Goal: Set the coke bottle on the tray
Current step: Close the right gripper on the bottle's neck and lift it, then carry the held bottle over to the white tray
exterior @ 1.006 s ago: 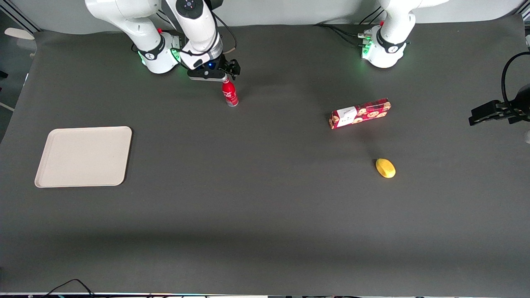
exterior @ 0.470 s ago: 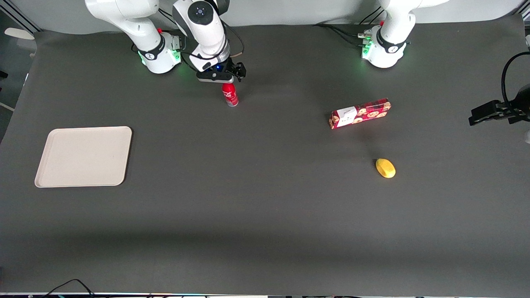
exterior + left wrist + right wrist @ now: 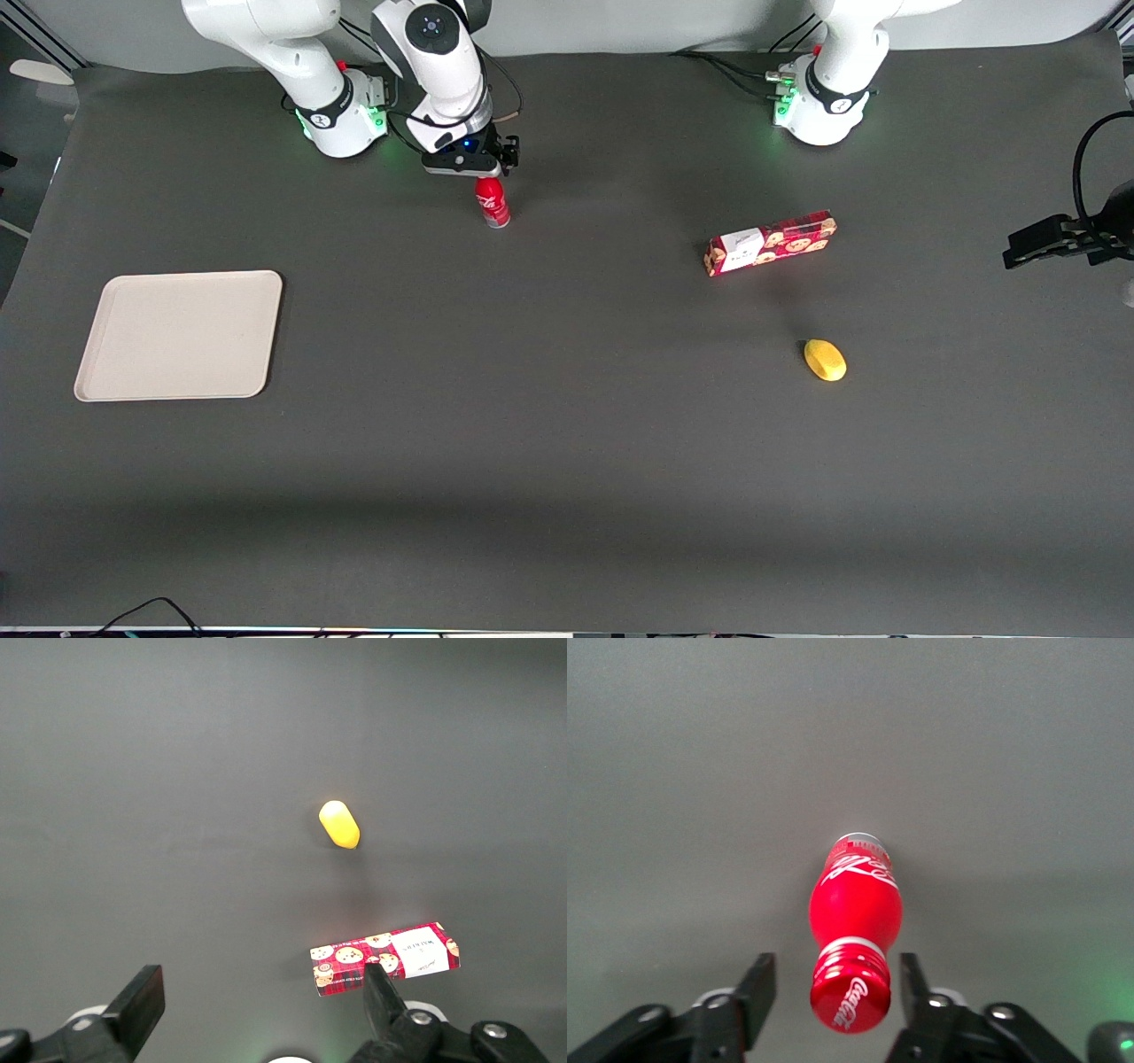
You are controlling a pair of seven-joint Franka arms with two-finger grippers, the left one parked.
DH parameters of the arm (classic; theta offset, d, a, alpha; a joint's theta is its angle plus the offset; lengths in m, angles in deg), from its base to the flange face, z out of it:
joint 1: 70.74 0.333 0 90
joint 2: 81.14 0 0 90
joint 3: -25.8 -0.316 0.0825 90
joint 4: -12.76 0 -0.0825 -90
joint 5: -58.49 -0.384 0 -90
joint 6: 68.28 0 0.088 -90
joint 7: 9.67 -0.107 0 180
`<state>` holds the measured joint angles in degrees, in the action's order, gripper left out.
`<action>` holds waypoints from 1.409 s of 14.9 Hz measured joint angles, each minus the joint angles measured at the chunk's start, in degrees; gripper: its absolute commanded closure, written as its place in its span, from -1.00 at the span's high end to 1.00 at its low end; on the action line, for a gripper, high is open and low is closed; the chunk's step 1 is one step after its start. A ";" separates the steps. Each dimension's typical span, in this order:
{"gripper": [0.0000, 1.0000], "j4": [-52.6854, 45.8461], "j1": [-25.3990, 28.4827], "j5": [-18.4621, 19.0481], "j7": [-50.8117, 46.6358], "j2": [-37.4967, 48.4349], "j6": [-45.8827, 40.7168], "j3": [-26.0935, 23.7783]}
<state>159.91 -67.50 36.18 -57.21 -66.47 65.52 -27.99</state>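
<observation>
The black gripper (image 3: 837,988), fingers spread, hangs over a red coke bottle (image 3: 492,202) with white script; cream-beige tray (image 3: 180,336); red cookie-print box (image 3: 770,242); dark grey table (image 3: 567,443).

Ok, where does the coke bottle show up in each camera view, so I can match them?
Front view: the coke bottle stands upright on the table directly under the gripper.
Right wrist view: the coke bottle is seen from above, cap between the open fingers.
Left wrist view: not in it.
Shared landmark: the gripper above the cap.
</observation>
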 measured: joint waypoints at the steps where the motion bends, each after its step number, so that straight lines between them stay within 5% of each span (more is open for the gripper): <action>1: -0.38 0.00 0.00 0.00 0.00 0.00 0.00 0.00; 4: -0.70 0.00 0.00 -0.01 0.00 0.02 0.04 -0.03; 13: -0.70 -1.07 -0.03 0.08 0.00 0.17 -0.04 -0.40; 21: -0.70 -23.05 -0.62 10.16 0.79 0.72 -21.76 8.82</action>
<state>136.86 -68.12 46.34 -56.42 -65.75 43.75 -19.17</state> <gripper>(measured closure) 0.678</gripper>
